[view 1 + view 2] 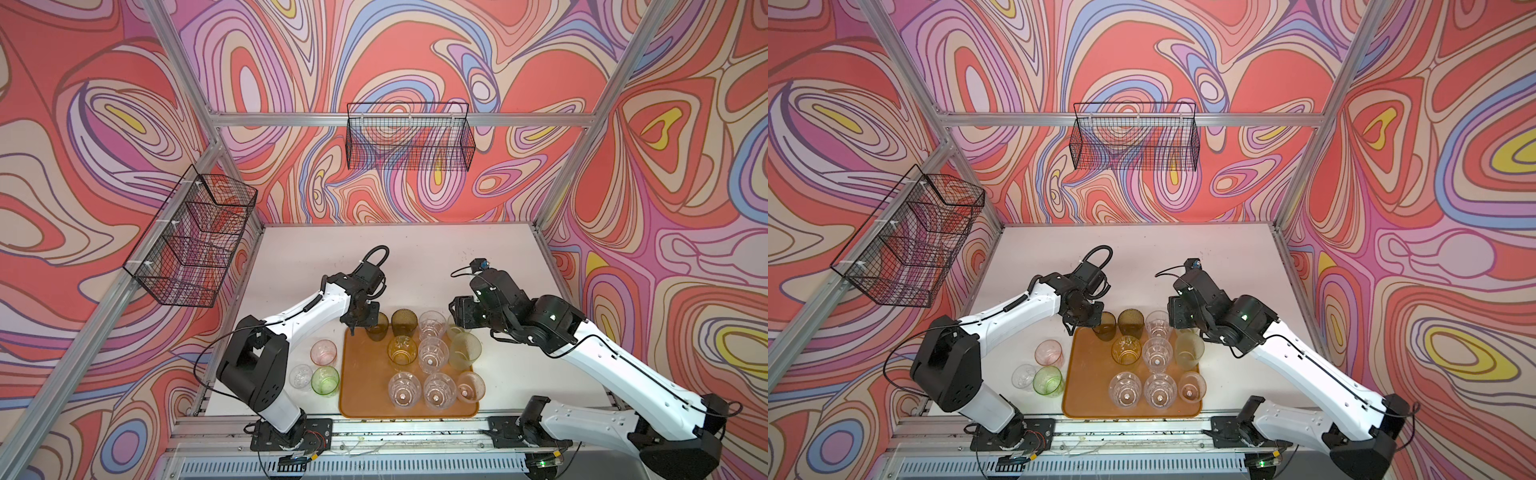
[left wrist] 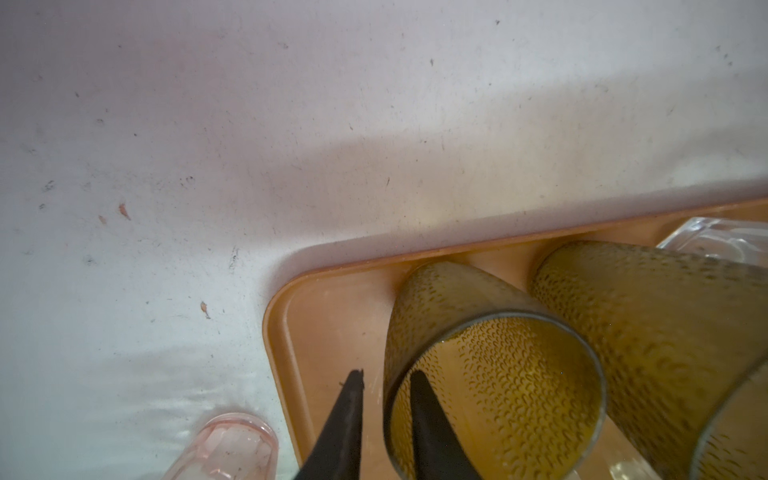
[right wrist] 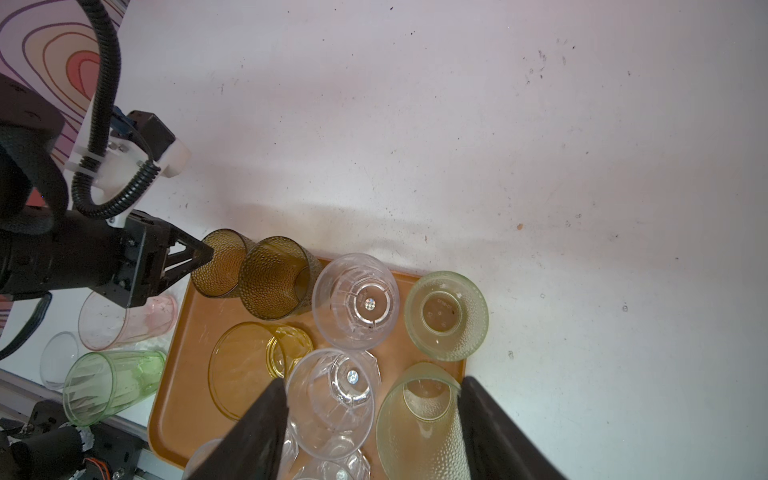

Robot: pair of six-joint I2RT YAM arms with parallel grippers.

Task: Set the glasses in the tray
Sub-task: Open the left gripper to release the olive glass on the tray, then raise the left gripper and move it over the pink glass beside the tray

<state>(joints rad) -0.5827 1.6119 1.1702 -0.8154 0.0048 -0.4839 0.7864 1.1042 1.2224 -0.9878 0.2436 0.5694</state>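
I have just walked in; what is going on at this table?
The robot is loading glasses onto the orange tray. The left gripper straddles the rim of a dark olive tumbler in the tray's far left corner, jaws slightly apart. The right gripper hovers open over the tray's right side. A pink glass, a clear glass and a green glass wait on the table beside it.

Bright, even, diffuse lighting from above in both top views, with wide-angle stretching toward frame corners. Soft broad shadow band across the white table [image 2: 415, 166] mid-frame in both wrist views; pink tumbler [image 2: 224, 449] at lower edge blurred.
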